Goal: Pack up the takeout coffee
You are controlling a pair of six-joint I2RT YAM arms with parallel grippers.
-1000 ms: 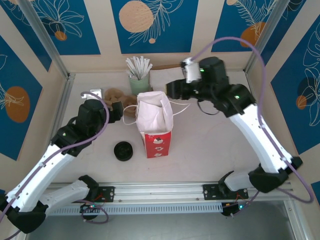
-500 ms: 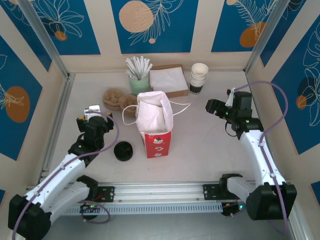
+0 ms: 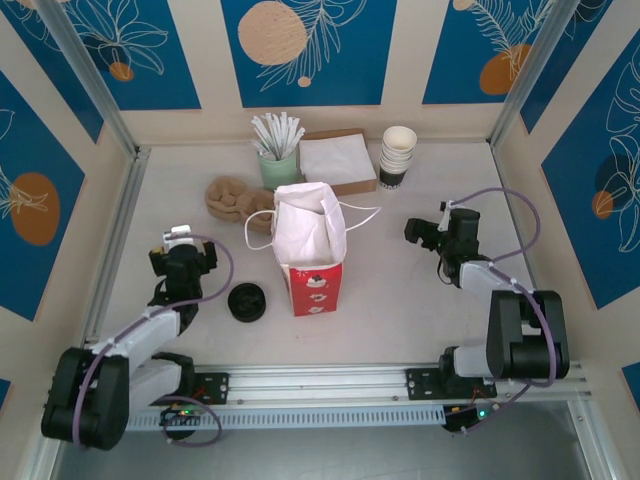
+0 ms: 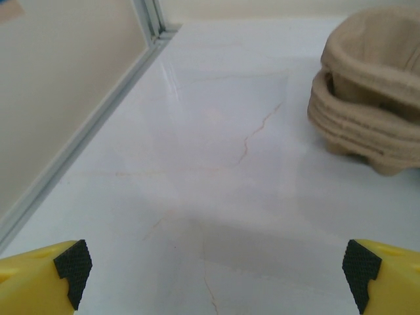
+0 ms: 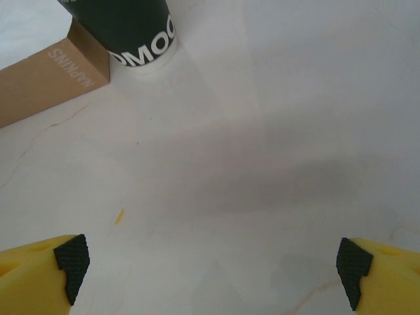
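The red-and-white paper bag [image 3: 311, 250] stands upright and open-topped in the middle of the table; its inside looks white from above. The takeout coffee is hidden from these views. My left gripper [image 3: 180, 250] rests low at the left of the table, well apart from the bag, jaws wide open over bare tabletop [image 4: 216, 269]. At the right, my right gripper [image 3: 418, 230] also sits low and apart from the bag, open with nothing between its fingers [image 5: 213, 269].
A flat black lid [image 3: 247, 301] lies left of the bag. Brown pulp carriers [image 3: 228, 195] [image 4: 374, 98] sit at back left. A cup of stir sticks [image 3: 278, 150], a napkin box [image 3: 335, 160] [image 5: 52, 79] and stacked cups [image 3: 398, 155] [image 5: 131, 29] line the back.
Both arms have pulled back from beside the bag to low folded poses near the table's sides. The right gripper has opened wide; the left stayed open.
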